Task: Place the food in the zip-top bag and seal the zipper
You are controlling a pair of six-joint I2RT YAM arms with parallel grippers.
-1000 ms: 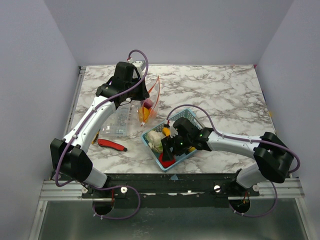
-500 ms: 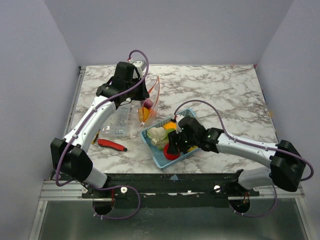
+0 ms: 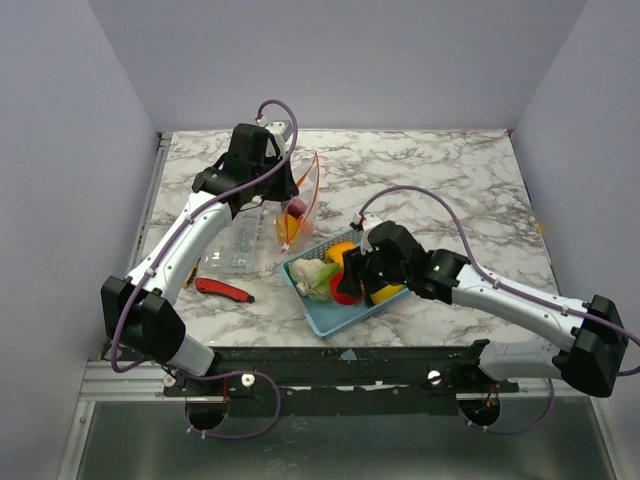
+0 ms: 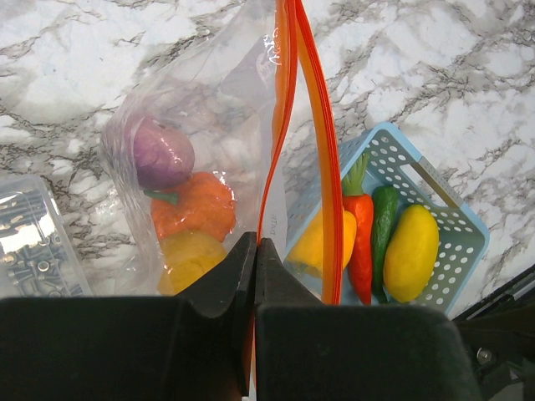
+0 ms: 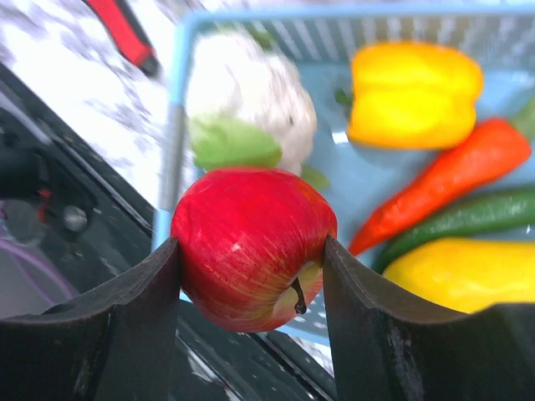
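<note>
A blue basket (image 3: 318,322) sits by the near edge of the worktop (image 3: 450,180), around the middle. Just above it, the right jaws are clamped on a red apple (image 5: 251,242), one jaw on each side. The apple looks lifted clear of the basket, likely so it can go to the bag next.

Under it in the basket lie a white cauliflower (image 5: 247,96), a yellow pepper (image 5: 414,96), a carrot (image 5: 443,188), a green cucumber (image 5: 468,219) and a yellow fruit (image 5: 443,276). They are waiting their turn.

Toward the near left corner a red tool (image 3: 222,290) lies flat. This job does not seem to need it. A clear box (image 4: 33,242) sits a little farther back, on the left side.

Farther back, left of the middle, the left jaws are squeezed together on one side of the zipper (image 4: 313,125). That holds the bag (image 4: 209,100) up with its mouth apart, so food can drop in. A purple onion (image 4: 163,154), an orange piece (image 4: 196,205) and a yellow piece (image 4: 188,259) are already inside. The zipper is not pressed shut yet.
</note>
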